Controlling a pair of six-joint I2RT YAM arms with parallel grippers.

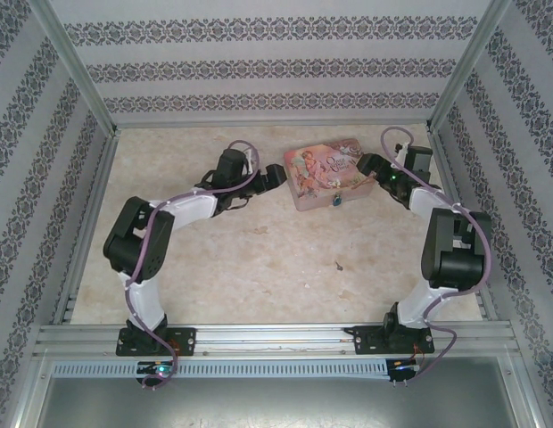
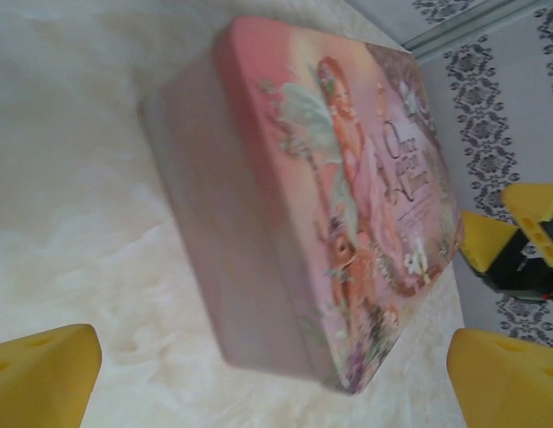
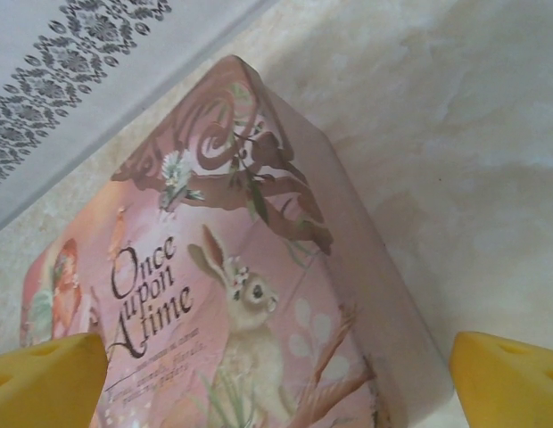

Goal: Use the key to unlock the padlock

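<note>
Left end effector (image 2: 275, 379) agape; tiny bluish padlock (image 1: 337, 200) on pink tin (image 2: 285, 223)

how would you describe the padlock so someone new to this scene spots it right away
Start at the pink illustrated tin lying at the far middle of the pale table. Look along its near side wall, at about the middle, where the padlock sits. It is tiny and bluish-teal, far smaller than the tin and the one cool-coloured speck against the pink.
</note>
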